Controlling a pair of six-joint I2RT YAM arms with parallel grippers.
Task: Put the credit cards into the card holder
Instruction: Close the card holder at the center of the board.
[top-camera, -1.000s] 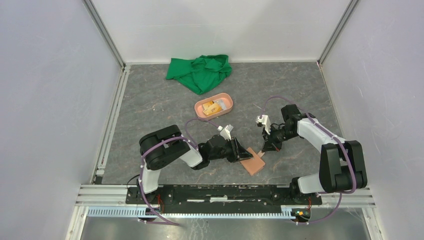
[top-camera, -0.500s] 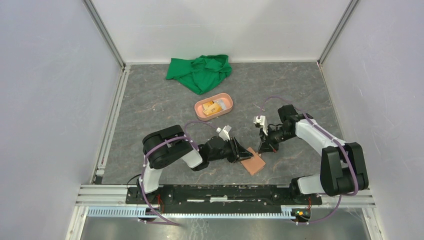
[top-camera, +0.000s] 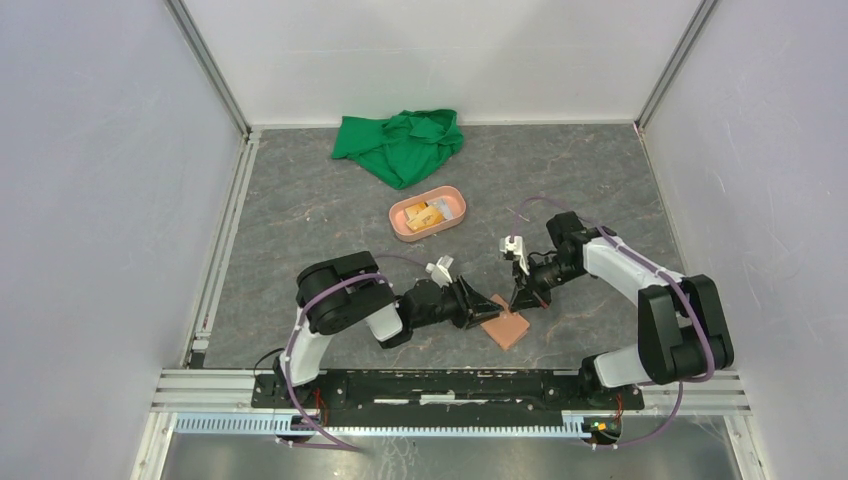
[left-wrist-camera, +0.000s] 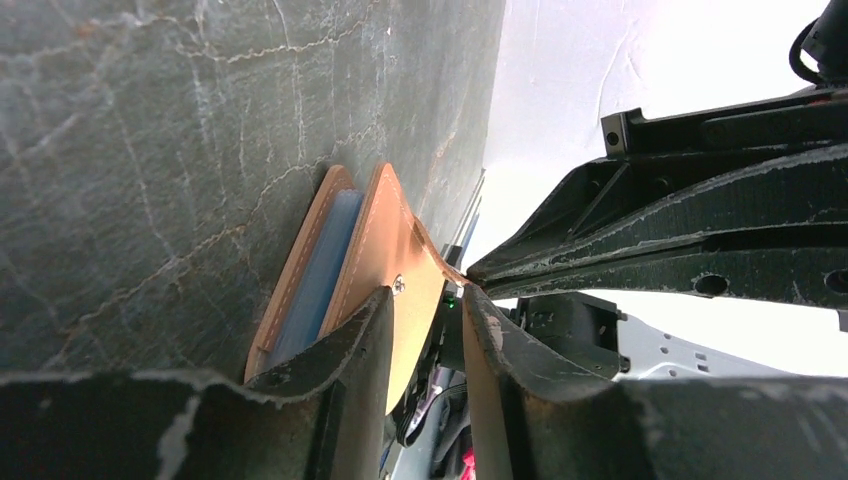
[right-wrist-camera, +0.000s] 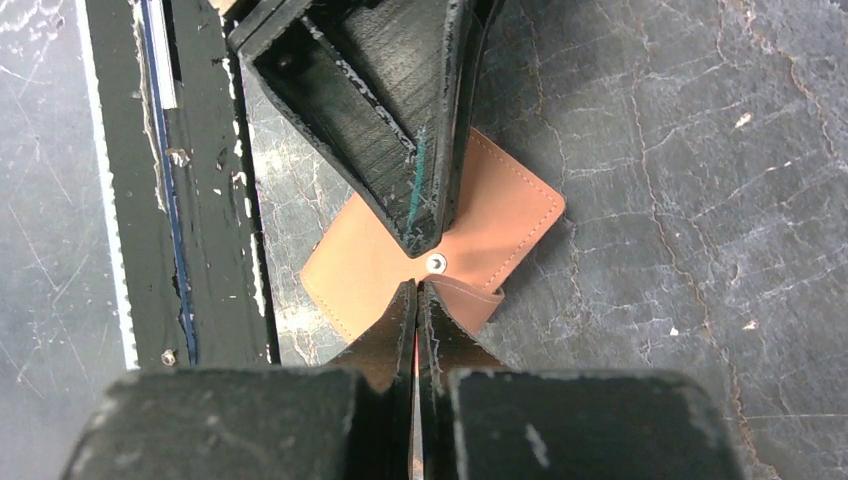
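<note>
The tan card holder (top-camera: 507, 329) lies folded on the grey table near the front, between both arms. My right gripper (top-camera: 521, 300) is shut on its short closing tab (right-wrist-camera: 472, 297) and lifts that tab off the face. Beside the snap (right-wrist-camera: 437, 263), my left gripper (top-camera: 486, 306) stands open, turned on its side, its lower finger (left-wrist-camera: 358, 340) against the card holder's top face (left-wrist-camera: 400, 245). In the left wrist view a light blue credit card (left-wrist-camera: 325, 270) shows edge-on between the card holder's layers. No other credit cards are in view.
A salmon-pink oval tray (top-camera: 452, 199) with yellowish items sits behind the arms. A crumpled green cloth (top-camera: 400, 145) lies at the back. White walls and aluminium rails bound the table; the black base rail (right-wrist-camera: 200, 200) runs close to the card holder.
My right gripper has shifted a little left toward the left gripper, keeping the tab. The left jaws have spread slightly. The card holder has barely moved.
</note>
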